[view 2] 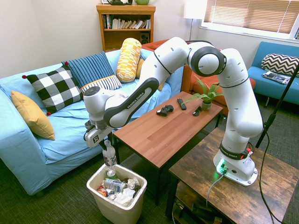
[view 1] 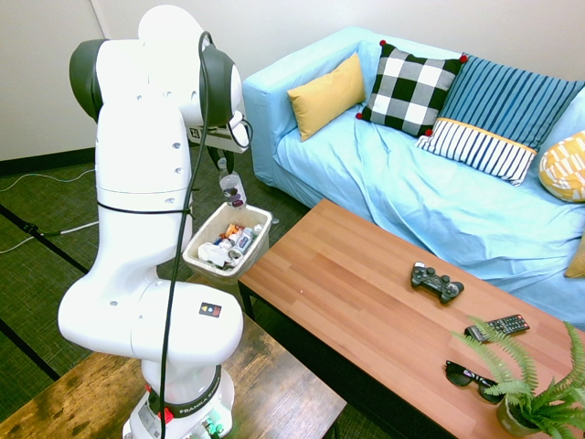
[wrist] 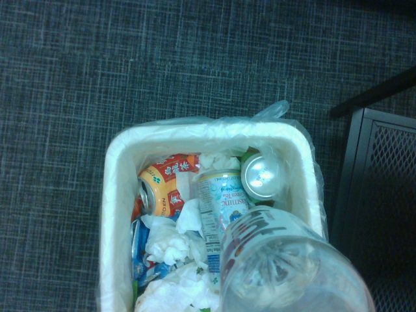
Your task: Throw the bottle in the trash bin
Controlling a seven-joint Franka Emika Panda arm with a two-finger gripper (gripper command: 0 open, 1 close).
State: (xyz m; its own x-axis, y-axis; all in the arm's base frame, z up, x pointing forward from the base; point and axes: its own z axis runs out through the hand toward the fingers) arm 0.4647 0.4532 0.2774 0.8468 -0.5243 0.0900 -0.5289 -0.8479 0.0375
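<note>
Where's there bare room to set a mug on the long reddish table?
The table's widest bare stretch runs from the game controller to the end by the trash bin. It's crowded around the remote, sunglasses and fern.

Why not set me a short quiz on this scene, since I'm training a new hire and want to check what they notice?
1. What does the gripper hold over the bin?
2. True or false: the plant stands on the sofa.
3. Which of these lies on the coffee table: (a) a yellow pillow, (b) a game controller, (c) a drinks can?

Key: 1. The bottle; 2. False; 3. b
</note>
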